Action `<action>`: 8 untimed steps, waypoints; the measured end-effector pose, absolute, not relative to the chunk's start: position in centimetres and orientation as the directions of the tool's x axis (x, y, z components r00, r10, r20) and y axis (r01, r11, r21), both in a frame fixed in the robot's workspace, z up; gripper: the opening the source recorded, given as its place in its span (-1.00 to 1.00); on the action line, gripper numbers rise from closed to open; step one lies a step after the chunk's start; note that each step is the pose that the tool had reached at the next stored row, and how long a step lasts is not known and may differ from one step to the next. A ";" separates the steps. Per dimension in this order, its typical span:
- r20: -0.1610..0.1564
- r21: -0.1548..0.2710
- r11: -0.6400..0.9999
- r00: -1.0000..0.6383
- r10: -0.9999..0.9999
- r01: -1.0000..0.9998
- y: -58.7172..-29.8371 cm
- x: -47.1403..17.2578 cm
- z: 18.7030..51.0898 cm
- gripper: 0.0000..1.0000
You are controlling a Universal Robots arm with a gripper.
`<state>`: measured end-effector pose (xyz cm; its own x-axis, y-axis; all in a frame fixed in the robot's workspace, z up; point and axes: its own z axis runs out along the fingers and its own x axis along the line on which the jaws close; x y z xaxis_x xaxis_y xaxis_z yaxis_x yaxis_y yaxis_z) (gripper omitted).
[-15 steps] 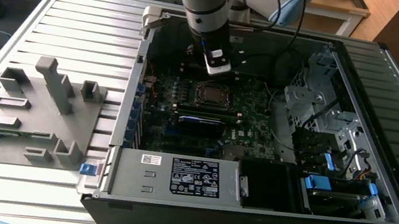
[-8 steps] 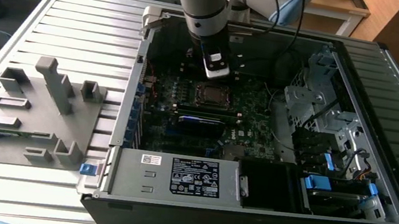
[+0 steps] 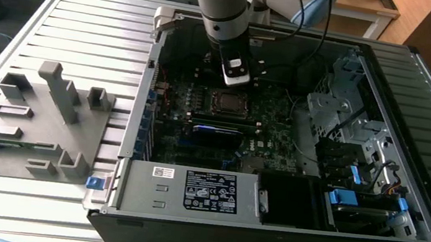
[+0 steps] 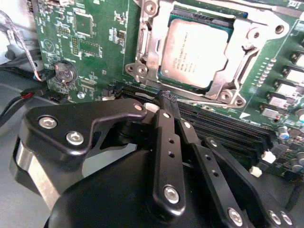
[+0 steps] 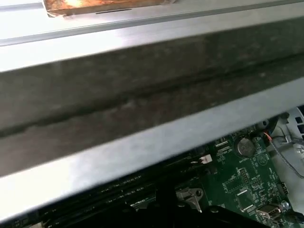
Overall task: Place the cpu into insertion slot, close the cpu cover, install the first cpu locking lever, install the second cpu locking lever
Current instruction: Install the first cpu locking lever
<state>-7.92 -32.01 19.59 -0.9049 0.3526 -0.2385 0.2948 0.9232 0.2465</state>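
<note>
While the exterior view shows the narrow, empty claw (image 3: 234, 81) above the board, the second wrist view shows the cpu (image 4: 195, 53) under its cpu cover (image 4: 232, 76).

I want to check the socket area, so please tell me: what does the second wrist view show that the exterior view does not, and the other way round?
The second wrist view alone gives the cpu seated under the cpu cover, with the claw close beside the memory slots. The exterior view alone gives the whole computer case, the grey fixture tray and the slatted table. Both share the green board and the socket.
</note>
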 end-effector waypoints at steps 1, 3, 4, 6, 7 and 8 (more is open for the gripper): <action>-0.238 0.247 0.923 -0.904 0.354 0.296 -32.0 -7.9 19.6 -0.79; -0.238 0.246 0.922 -0.904 0.356 0.298 -31.9 -7.8 19.6 -0.79; -0.239 0.246 0.922 -0.903 0.357 0.299 -31.9 -7.8 19.6 -0.79; -0.239 0.246 0.922 -0.903 0.358 0.300 -31.7 -7.8 19.6 -0.79; -0.239 0.247 0.921 -0.903 0.358 0.301 -31.6 -7.8 19.6 -0.79; -0.238 0.247 0.921 -0.902 0.359 0.301 -31.5 -7.8 19.6 -0.79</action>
<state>-7.80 -31.52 19.59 -0.9023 0.3590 -0.2385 0.3013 0.9211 0.2466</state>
